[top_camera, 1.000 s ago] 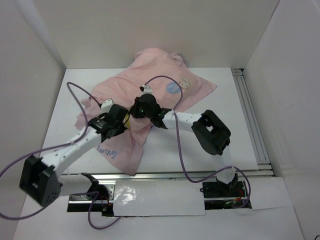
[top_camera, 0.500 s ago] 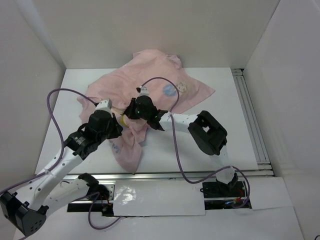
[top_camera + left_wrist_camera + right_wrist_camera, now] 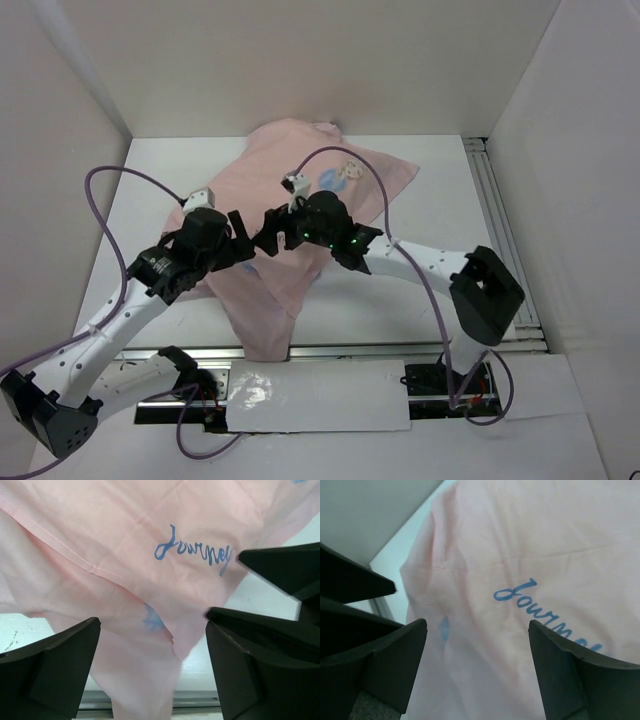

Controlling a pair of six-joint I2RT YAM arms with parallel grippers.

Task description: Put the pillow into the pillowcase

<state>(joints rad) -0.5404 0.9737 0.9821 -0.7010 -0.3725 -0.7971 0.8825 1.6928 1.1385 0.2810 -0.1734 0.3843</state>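
- A white table top [image 3: 400,290] was enclosed by plain white walls on the left, back and right; a ridged metal rail [image 3: 505,250] was seen along its right edge.
- A large thin pale pink fabric pillowcase [image 3: 265,170] was spread over the middle and back of the table, with one rumpled corner drawn towards the near edge. Blue "Journey" lettering [image 3: 195,552] was shown on it in both wrist views, and a small cartoon print [image 3: 340,175] in the overhead view.
- The left arm was stretched from the near left corner up to the table's middle, a purple cable [image 3: 110,190] looped above it. The left gripper [image 3: 243,238] was held over the fabric, jaws spread wide and nothing clamped between them.
- The right arm was bent in from the right, elbow high. The right gripper [image 3: 268,232] was pointed at the left one, just beside it, jaws likewise apart over the pink cloth [image 3: 485,555] with nothing pinched.
- The cream-yellow pillow could not be made out in any view. The pillowcase's blue face was not shown either, and its near corner was in plain view between the arms.
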